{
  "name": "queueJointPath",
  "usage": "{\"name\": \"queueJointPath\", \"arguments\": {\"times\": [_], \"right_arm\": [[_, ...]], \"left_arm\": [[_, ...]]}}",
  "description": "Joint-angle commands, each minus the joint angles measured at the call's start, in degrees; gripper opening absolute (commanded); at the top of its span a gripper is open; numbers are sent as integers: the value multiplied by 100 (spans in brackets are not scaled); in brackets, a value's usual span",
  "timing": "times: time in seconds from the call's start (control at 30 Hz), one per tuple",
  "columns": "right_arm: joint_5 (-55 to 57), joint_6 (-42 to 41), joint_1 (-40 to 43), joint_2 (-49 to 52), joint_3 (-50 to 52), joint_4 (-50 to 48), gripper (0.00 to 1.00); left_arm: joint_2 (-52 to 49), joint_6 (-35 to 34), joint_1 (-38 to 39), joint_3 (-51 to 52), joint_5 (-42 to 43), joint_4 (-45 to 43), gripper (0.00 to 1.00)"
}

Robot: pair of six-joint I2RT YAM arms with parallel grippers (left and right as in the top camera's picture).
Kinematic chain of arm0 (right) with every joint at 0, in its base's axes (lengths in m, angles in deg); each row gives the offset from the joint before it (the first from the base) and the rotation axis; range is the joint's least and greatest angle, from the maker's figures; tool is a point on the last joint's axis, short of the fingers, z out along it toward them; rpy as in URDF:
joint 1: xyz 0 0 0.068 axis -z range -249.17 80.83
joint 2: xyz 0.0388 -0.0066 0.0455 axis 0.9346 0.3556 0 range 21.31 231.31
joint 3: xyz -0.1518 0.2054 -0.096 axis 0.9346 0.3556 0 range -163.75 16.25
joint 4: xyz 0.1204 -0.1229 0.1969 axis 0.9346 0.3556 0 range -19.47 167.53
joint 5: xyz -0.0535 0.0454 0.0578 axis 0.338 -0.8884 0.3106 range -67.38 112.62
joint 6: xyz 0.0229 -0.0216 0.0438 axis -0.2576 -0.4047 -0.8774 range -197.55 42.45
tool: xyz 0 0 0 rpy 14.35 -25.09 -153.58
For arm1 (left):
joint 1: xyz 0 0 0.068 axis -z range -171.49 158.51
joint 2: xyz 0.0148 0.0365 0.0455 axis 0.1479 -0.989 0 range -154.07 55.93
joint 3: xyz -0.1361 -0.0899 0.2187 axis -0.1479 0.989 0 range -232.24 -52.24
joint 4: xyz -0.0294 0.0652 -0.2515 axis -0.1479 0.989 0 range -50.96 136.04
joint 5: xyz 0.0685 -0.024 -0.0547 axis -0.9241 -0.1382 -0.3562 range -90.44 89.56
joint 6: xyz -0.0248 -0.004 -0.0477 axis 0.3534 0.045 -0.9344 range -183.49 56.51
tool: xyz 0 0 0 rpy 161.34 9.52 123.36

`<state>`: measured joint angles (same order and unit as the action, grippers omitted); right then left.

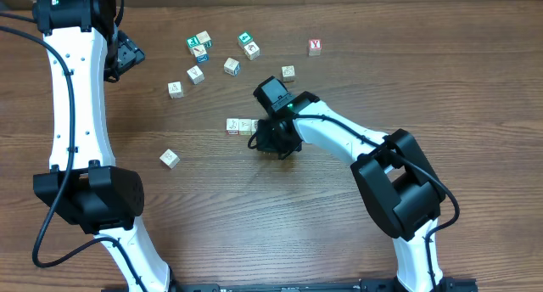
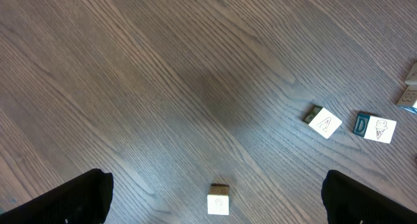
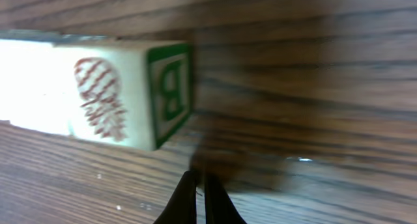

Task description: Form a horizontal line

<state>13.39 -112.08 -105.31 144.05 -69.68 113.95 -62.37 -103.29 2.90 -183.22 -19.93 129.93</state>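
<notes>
The horizontal line point(image 1: 239, 126) is a short row of pale wooden cubes touching side to side at the table's middle. Its right end is partly hidden under my right gripper point(image 1: 276, 139). In the right wrist view the end cube point(image 3: 124, 97) shows a red pineapple and a green B. My right gripper point(image 3: 201, 198) is shut on nothing, just below and to the right of that cube. My left gripper point(image 1: 127, 56) hovers at the back left. It is open in the left wrist view point(image 2: 215, 188), with a small pale cube point(image 2: 218, 199) on the table between its fingers.
Loose pale cubes lie at the front left point(image 1: 170, 159) and behind the row point(image 1: 176, 90), point(image 1: 196, 74), point(image 1: 232, 66), point(image 1: 288, 71). Teal-faced cubes point(image 1: 199, 46), point(image 1: 248, 44) and a red-Y cube point(image 1: 315, 47) sit at the back. Two more cubes point(image 2: 324, 122), point(image 2: 376, 127) show in the left wrist view.
</notes>
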Motion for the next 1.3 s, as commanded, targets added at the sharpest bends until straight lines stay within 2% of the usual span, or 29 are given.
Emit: {"name": "queueJointPath", "arguments": {"times": [0.0, 1.27], "right_arm": [[317, 7, 229, 68, 46, 94, 4], [684, 7, 376, 68, 48, 105, 4]], "left_arm": [[46, 125, 37, -74, 2, 11, 100], [46, 125, 37, -74, 0, 9, 100]]}}
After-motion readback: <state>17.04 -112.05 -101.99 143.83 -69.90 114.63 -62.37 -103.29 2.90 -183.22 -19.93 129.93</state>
